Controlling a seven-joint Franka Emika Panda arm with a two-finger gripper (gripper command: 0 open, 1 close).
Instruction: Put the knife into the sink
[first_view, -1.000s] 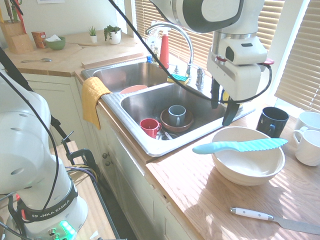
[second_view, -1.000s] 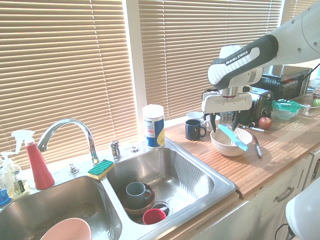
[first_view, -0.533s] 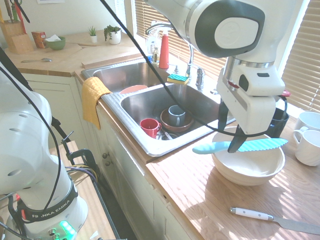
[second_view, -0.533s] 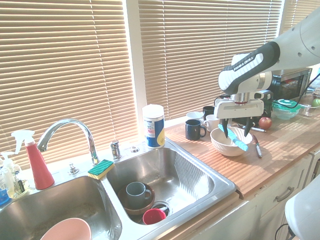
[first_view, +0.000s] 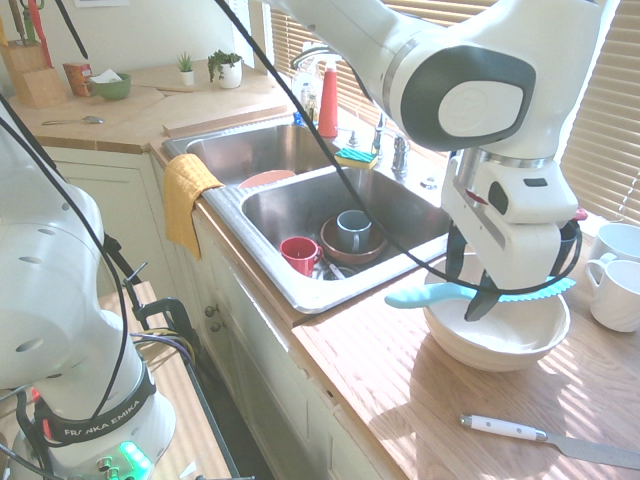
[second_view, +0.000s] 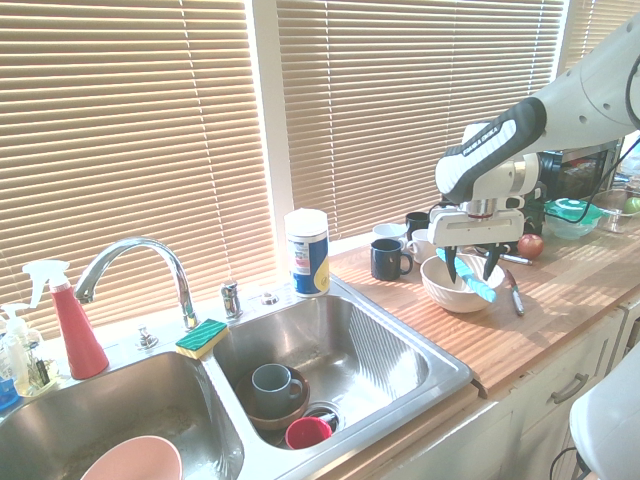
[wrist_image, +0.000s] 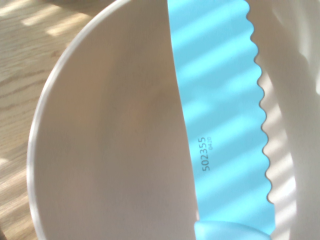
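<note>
Teal plastic knife (first_view: 425, 294) lies flat across the rim of a white bowl (first_view: 497, 338), handle end overhanging toward the sink (first_view: 330, 215), serrated blade spanning the bowl's mouth. Bowl sits on the wooden counter (first_view: 400, 400), just beside the sink's near basin. Tool (first_view: 470, 302) points straight down over the bowl, jaws spread wide, one finger on each side of the blade, tips at about blade level; nothing gripped, and contact with the blade cannot be made out. Wrist view: blade (wrist_image: 220, 115) fills the frame over the bowl's pale interior (wrist_image: 115, 150), small print "502355" on the plastic, wavy edge sharp and clear. In the near basin: grey mug (first_view: 353, 230) standing in a brown bowl (first_view: 335, 250), red cup (first_view: 299, 254) next to them. Far basin holds a pink bowl (second_view: 132, 461). Green-and-yellow sponge (second_view: 201, 337) on the ledge by the chrome faucet (second_view: 130, 262); yellow cloth (first_view: 184, 198) draped over the sink's front edge. White-handled knife (first_view: 545, 438) lies on the counter, well apart from the bowl. Dark mug (second_view: 387, 259) near the window.
</note>
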